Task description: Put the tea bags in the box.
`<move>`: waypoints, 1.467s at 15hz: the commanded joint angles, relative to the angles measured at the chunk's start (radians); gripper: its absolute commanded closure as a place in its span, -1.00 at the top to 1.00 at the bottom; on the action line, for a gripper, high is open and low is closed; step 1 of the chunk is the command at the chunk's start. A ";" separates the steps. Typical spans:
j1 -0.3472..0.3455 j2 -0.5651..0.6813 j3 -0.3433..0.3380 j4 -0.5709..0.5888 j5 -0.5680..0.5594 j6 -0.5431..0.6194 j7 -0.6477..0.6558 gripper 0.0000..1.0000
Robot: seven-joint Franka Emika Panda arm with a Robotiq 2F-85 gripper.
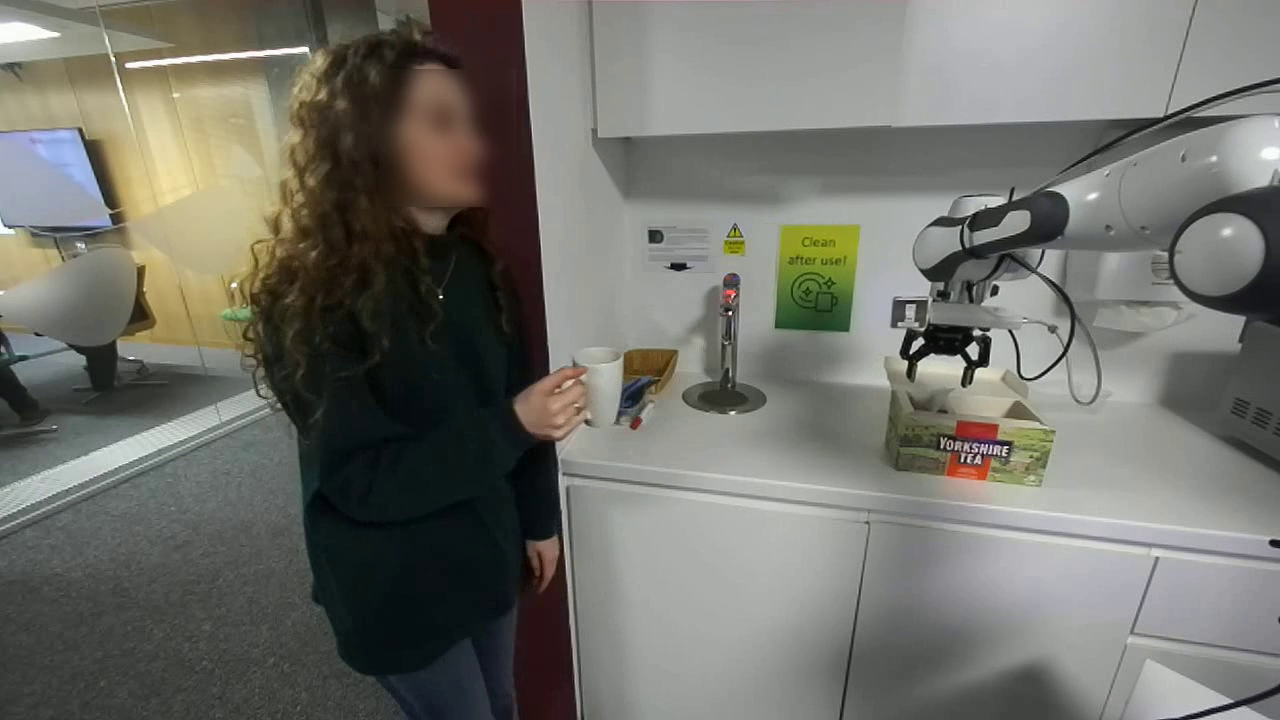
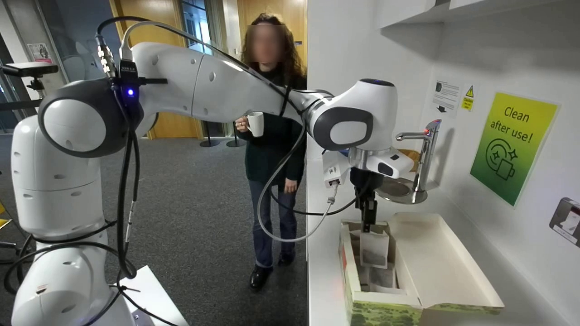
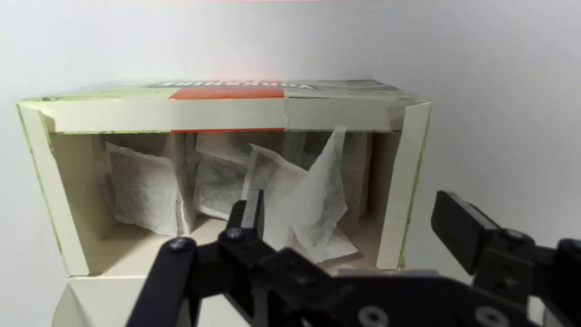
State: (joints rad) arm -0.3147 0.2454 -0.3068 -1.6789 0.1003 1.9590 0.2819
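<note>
Well, end effector: stood spread.
Tea bags: one risked leaving the box if a finger snagged it.

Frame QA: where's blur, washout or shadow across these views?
Wrist view: one tea bag looks smeared and partly see-through, perhaps motion blur; the lettering on the box is washed out by pale haze. Both exterior views: the person's face is blurred out. In an exterior view, the tap throws a soft shadow on the wall.
</note>
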 commanded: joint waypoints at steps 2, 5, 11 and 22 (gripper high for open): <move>0.017 -0.018 0.005 -0.037 0.001 0.036 0.063 1.00; 0.013 -0.004 0.003 -0.034 0.014 0.030 0.090 1.00; 0.011 0.003 0.002 -0.042 0.018 0.040 0.115 1.00; 0.019 0.077 0.005 -0.028 0.023 0.120 0.176 1.00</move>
State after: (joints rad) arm -0.2985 0.3226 -0.3008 -1.7032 0.1044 2.0511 0.4358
